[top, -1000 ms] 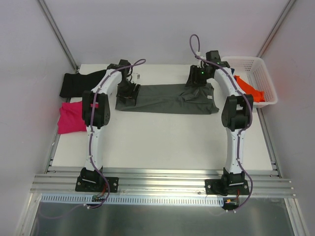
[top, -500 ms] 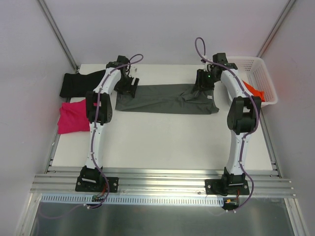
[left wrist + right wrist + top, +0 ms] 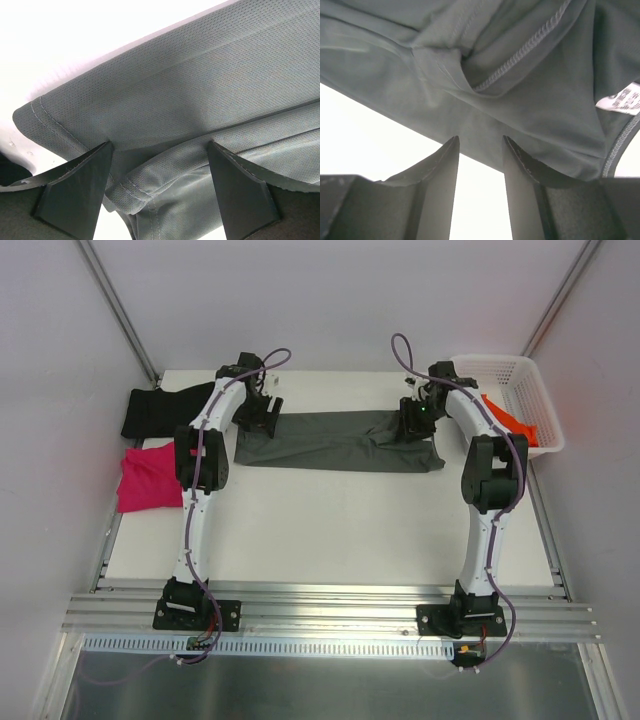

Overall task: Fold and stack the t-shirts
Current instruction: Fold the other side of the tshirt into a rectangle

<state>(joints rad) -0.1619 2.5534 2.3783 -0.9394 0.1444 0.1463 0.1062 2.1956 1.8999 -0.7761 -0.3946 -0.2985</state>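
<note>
Progress check, taken from above the rig and from its wrists.

1. The dark grey shirt (image 3: 340, 440) lies on the table (image 3: 330, 530) as a long narrow band. It appears folded lengthwise, with layered hems in the left wrist view and the neck label (image 3: 625, 100) in the right wrist view. I judge this fold to be under way; the crosswise folds are not yet made.
2. The left gripper (image 3: 262, 412) sits at the left end of the grey shirt. Its fingers are spread wide (image 3: 159, 145), with cloth at the tips but nothing pinched.
3. The right gripper (image 3: 412, 420) sits at the right end of the grey shirt. Its fingers stand a narrow gap apart (image 3: 480, 139), with bare table between them and the cloth edge just beyond the tips.
4. The black shirt (image 3: 155, 410) lies left of the grey shirt. The magenta shirt (image 3: 150, 480) lies left of it and nearer. Both look compact, yet they lie apart and unstacked.
5. The orange shirt (image 3: 505, 420) is right of the grey shirt, loose in the basket (image 3: 520, 370). No blue shirt can be made out.

Remaining, by my estimate: finish the grey, fold the orange, build the stack.
</note>
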